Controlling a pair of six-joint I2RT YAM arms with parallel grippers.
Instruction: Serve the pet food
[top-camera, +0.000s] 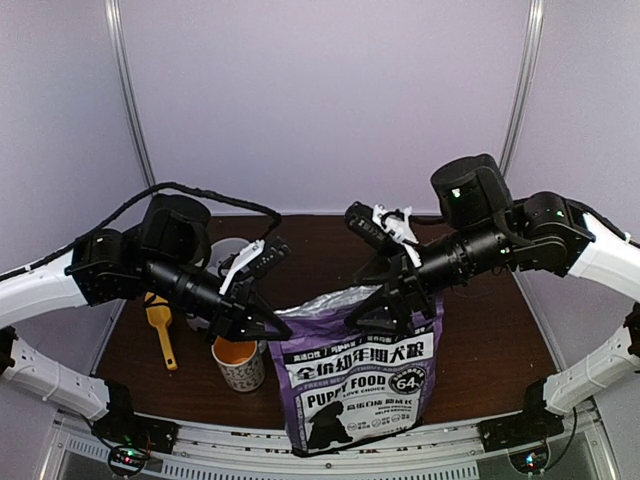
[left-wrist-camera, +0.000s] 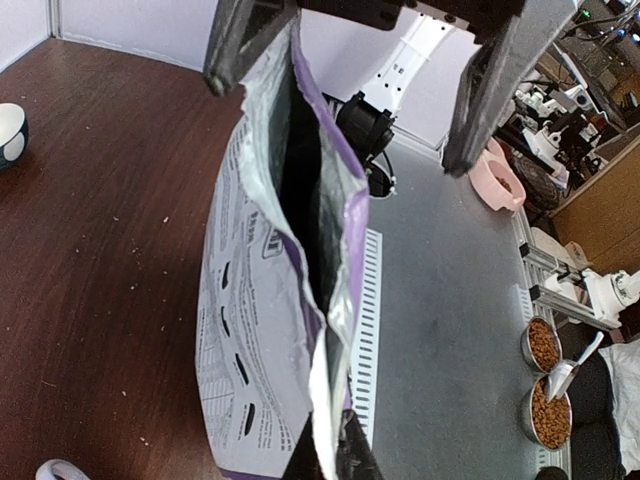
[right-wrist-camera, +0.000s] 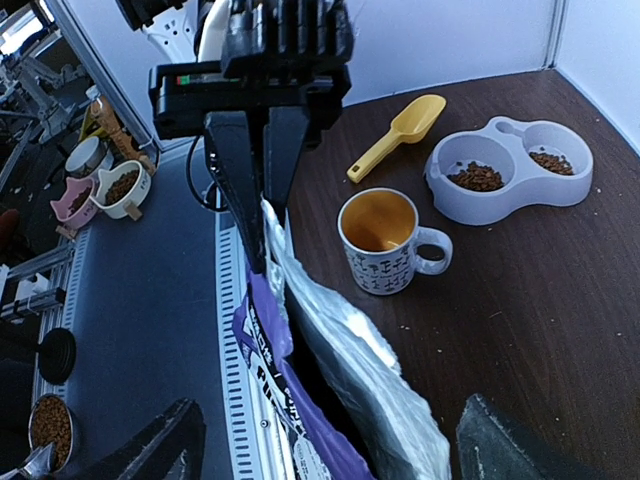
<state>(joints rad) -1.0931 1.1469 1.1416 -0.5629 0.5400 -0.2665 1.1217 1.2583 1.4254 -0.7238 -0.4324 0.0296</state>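
Left arm reaches low toward centre, left fingers clamped on the open puppy food bag's top corner. Right arm angles down, right fingers wide apart astride the other corner. The bag stands upright at the counter's near edge.

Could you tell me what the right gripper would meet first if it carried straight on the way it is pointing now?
The open mouth of the purple bag: its crumpled rim lies between the fingers of the open right gripper. Just beyond, as far as depth shows, the left gripper pinches the same rim.
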